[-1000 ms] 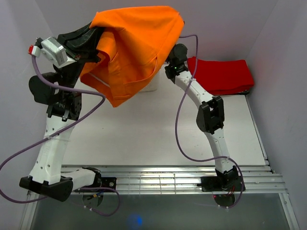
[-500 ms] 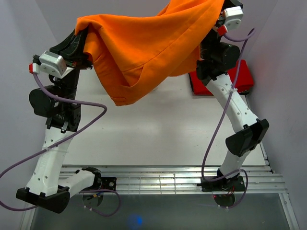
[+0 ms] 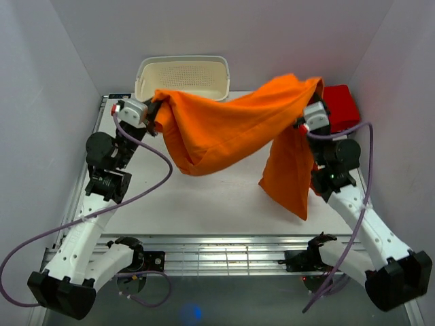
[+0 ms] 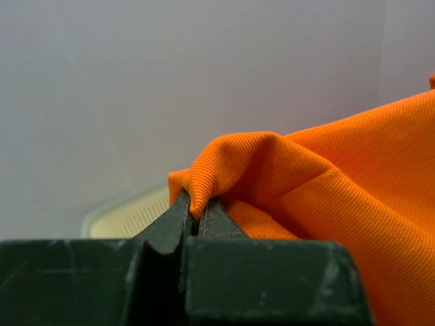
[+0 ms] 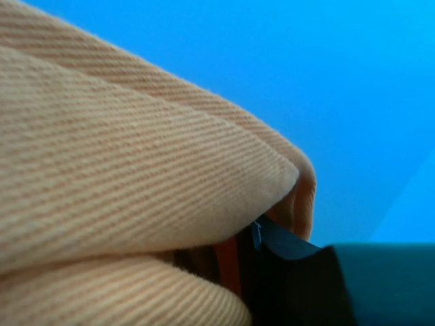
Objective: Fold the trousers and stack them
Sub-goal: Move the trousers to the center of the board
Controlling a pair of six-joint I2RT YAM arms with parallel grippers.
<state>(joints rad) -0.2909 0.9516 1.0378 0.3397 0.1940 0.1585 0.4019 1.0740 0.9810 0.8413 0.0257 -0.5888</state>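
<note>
- Bright orange trousers [image 3: 224,132] hang in the air above the white surface [image 3: 204,204], strung between the two arms from about 10 o'clock to about 2 o'clock in the overhead view.
- The left claw [image 4: 194,219] has its two dark fingers pressed together on a small pinched fold at the trousers' 10 o'clock end. The wrist view shows the fabric bunched up just above the fingertips.
- The right claw [image 5: 266,239] is buried under the cloth at the 2 o'clock end. Only a dark edge of one finger shows beneath a thick roll of fabric, so it cannot be told how far the claw stands open, but it grips the cloth.
- Between the arms the cloth sags into a deep pocket over the middle of the surface. A long flap drops from the right arm toward 4 o'clock.
- A cream perforated basket [image 3: 182,76] stands at the far edge near 11 o'clock, partly behind the trousers.
- A red folded cloth [image 3: 342,107] lies in the far corner at 2 o'clock, just beside the right arm.
</note>
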